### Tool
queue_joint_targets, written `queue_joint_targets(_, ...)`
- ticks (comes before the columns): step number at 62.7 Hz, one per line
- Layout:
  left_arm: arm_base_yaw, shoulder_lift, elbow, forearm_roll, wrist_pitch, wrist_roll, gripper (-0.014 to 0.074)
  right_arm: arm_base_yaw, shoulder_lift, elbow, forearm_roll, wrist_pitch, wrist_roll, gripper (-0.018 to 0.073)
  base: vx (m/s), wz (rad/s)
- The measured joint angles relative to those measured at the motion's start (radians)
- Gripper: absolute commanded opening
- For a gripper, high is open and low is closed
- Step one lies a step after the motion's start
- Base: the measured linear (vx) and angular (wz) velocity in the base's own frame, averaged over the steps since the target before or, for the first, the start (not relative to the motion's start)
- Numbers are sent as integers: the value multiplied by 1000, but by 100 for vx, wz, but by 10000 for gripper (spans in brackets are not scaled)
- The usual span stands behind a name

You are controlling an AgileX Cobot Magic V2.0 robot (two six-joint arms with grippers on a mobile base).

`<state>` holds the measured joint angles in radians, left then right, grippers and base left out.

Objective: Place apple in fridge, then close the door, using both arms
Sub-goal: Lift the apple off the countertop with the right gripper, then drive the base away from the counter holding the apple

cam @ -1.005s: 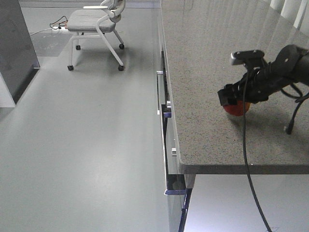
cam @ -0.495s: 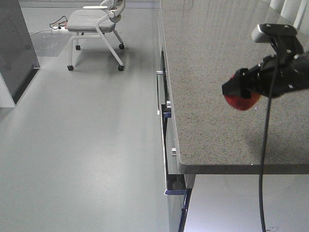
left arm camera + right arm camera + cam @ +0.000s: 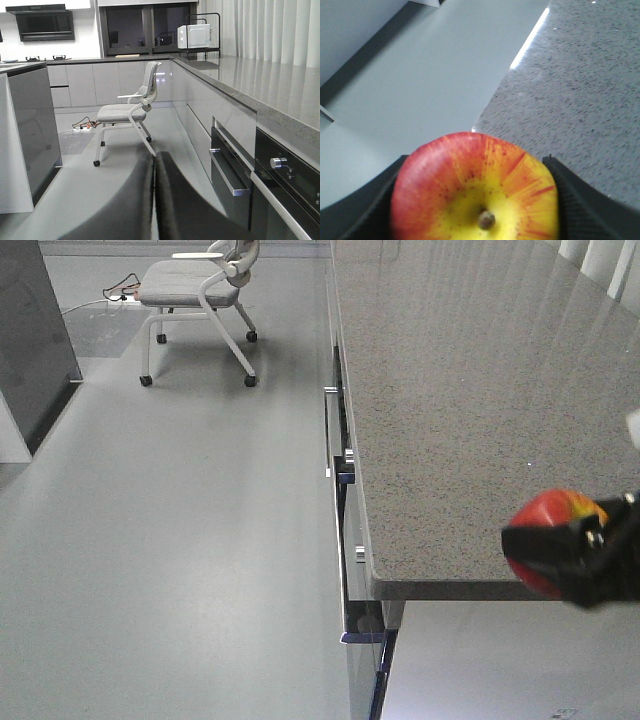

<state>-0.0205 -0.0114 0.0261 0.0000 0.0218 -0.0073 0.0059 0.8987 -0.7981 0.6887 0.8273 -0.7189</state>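
- A small, round, red-and-yellow apple was clamped between the black fingers of the right claw, with its stem dimple facing the wrist camera.
- The fruit was held off the speckled grey stone worktop, roughly over its near edge, with the pale grey floor beyond.
- The left claw, blurred in its own view, appeared nearly closed on nothing.
- No fridge could be made out in any view.
- Risk: the smooth, round fruit might slip during a fast swing and drop to the floor. A low carry could knock it against the worktop edge.
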Motion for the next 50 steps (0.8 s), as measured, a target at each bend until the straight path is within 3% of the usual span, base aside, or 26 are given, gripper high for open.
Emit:
queue_joint_targets(31,0,0,0,0,0,0,-6,0,-573,244,30,166,13,366,0,0)
queue_joint_targets(50,0,0,0,0,0,0,-6,0,-714,249,31,220,14,366,0,0)
